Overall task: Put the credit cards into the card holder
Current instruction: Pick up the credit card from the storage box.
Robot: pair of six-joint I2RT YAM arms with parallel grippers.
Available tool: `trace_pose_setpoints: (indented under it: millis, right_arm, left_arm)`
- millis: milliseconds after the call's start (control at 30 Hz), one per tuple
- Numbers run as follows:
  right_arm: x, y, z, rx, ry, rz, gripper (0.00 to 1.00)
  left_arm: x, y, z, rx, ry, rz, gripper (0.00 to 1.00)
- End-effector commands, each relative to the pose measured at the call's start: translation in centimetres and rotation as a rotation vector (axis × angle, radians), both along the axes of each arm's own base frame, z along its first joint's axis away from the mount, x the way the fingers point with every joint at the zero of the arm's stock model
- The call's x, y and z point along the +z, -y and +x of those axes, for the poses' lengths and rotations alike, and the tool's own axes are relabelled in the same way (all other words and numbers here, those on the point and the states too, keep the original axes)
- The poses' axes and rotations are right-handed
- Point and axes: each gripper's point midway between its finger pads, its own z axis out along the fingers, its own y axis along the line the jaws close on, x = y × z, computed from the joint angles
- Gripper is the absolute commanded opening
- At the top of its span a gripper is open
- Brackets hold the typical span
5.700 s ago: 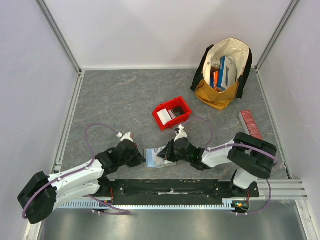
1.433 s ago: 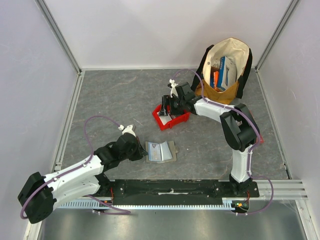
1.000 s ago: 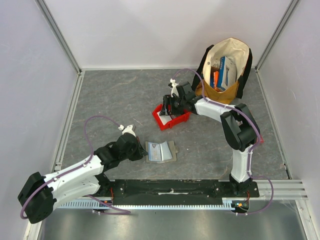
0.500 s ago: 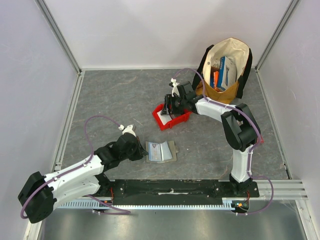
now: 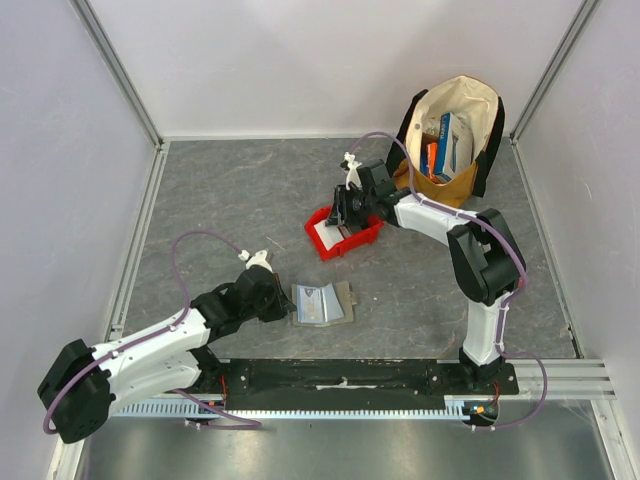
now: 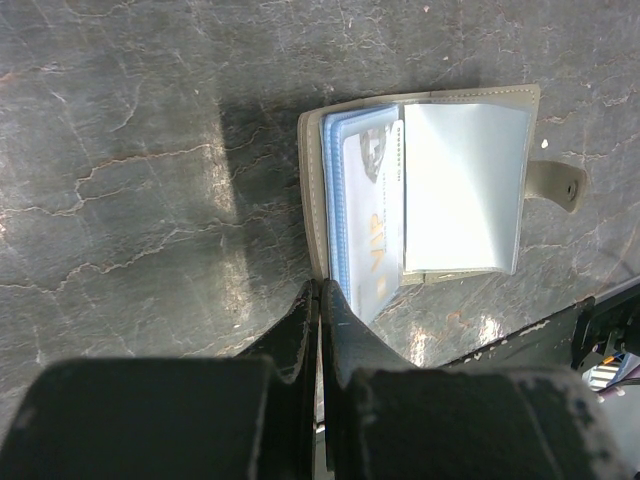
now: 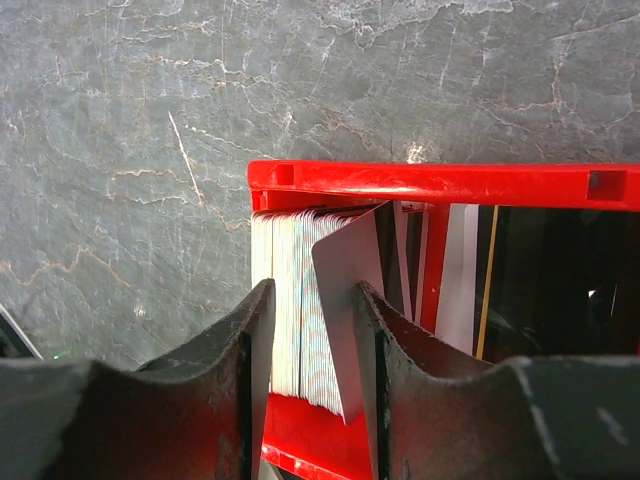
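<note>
**Right wrist view: jaws apart around one card**

The right gripper (image 7: 313, 300) stands in the red bin (image 7: 440, 185). Its jaws are apart and a grey card (image 7: 345, 275) leans between them, not clamped. This card rises from the row of credit cards (image 7: 285, 300) standing in the bin. The left gripper (image 6: 320, 297) is closed, empty, just beside the card holder (image 6: 312, 190), which lies open on the table (image 6: 130, 150) with a pale blue card (image 6: 365, 225) inside.

right end effector (image 7: 315, 292) straddles a tilted grey card (image 7: 345, 262), jaws apart; card stack (image 7: 285, 300) beside it in red bin (image 7: 440, 185)
</note>
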Motion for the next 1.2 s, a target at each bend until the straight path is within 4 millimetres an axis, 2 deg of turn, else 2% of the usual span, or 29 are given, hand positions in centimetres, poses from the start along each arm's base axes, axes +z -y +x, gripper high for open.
trace_pose_setpoints:
  millis: [0, 267, 767, 933, 1167]
  right_arm:
    - [1.6, -0.4, -0.3, 0.029, 0.017, 0.042, 0.42]
    - [1.8, -0.2, 0.1, 0.019, 0.021, 0.042, 0.30]
    - [0.2, 2.2, 2.4, -0.074, 0.055, -0.115, 0.07]
    - [-0.4, 2.1, 2.5, -0.059, 0.047, -0.129, 0.06]
    - [-1.6, 1.9, 1.6, -0.028, 0.022, -0.146, 0.12]
  left_arm:
    - [1.8, 1.0, 1.0, -0.029, 0.064, -0.030, 0.02]
    - [1.9, 1.1, 1.1, -0.027, 0.066, -0.033, 0.02]
    - [1.7, 0.9, 1.0, -0.026, 0.062, -0.030, 0.02]
    - [1.4, 0.8, 1.0, -0.024, 0.058, -0.023, 0.02]
    - [1.2, 0.9, 1.0, -0.028, 0.056, -0.021, 0.02]
